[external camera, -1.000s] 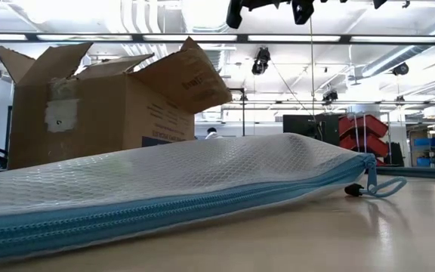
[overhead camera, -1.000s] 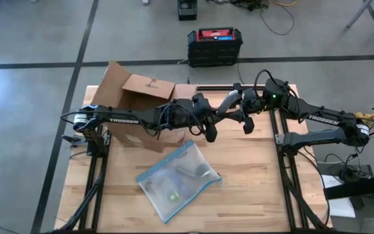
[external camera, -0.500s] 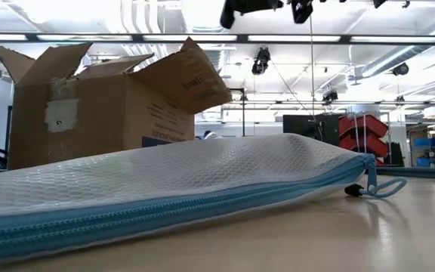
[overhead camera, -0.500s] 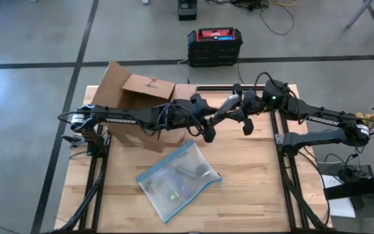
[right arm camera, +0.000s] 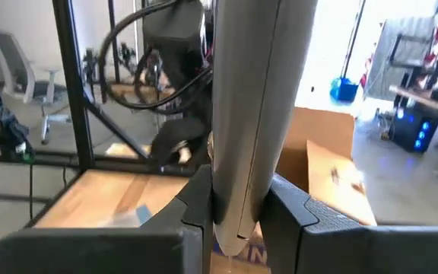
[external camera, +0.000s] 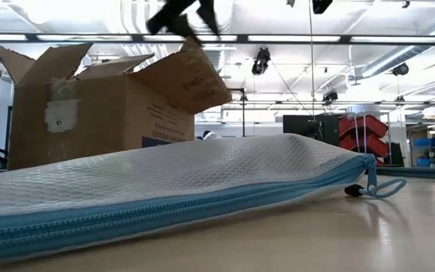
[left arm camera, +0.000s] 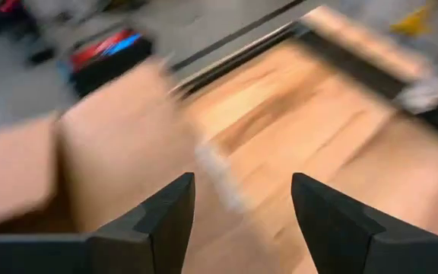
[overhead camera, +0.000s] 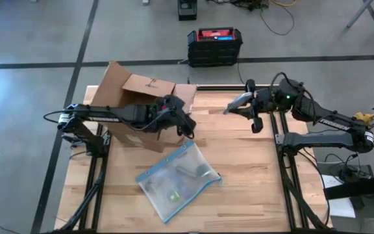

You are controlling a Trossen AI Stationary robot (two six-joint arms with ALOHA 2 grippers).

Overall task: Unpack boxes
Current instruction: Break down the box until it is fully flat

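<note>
Over the worktop's point(overhead camera: 252, 169) far right, I see the right claw point(right arm camera: 238, 217) clamped on a long grey item point(overhead camera: 237, 101); left claw point(overhead camera: 188, 128) gapes empty beside the cardboard box point(overhead camera: 132, 104).

Beside the left gripper point(overhead camera: 188, 128) stands a plain brown box point(overhead camera: 135, 107). Near it lies a clear pouch point(overhead camera: 178, 180) with honeycomb mesh and blue edging. The right gripper point(right arm camera: 234, 209) clamps a long grey object point(right arm camera: 253, 106).
</note>
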